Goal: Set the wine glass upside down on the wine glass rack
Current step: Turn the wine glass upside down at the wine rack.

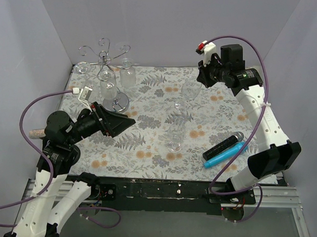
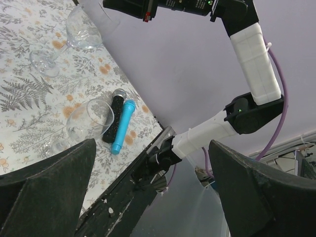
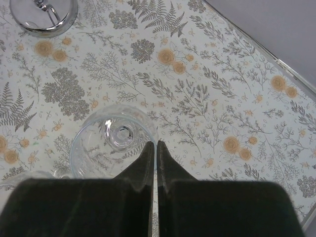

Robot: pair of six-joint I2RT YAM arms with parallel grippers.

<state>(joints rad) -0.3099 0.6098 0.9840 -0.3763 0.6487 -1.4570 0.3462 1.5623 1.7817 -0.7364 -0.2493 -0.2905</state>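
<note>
Holding a wine glass (image 3: 113, 140) above the surface (image 3: 232, 89), the right gripper (image 3: 153, 144) has jaws pressed together on its rim; the left gripper (image 2: 152, 148) jaws stand wide apart. Grasp done: now invert toward the wine glass rack (image 1: 119, 100)

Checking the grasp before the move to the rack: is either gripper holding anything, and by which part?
The right gripper is shut on the rim of a wine glass; the left gripper is open and empty.
</note>
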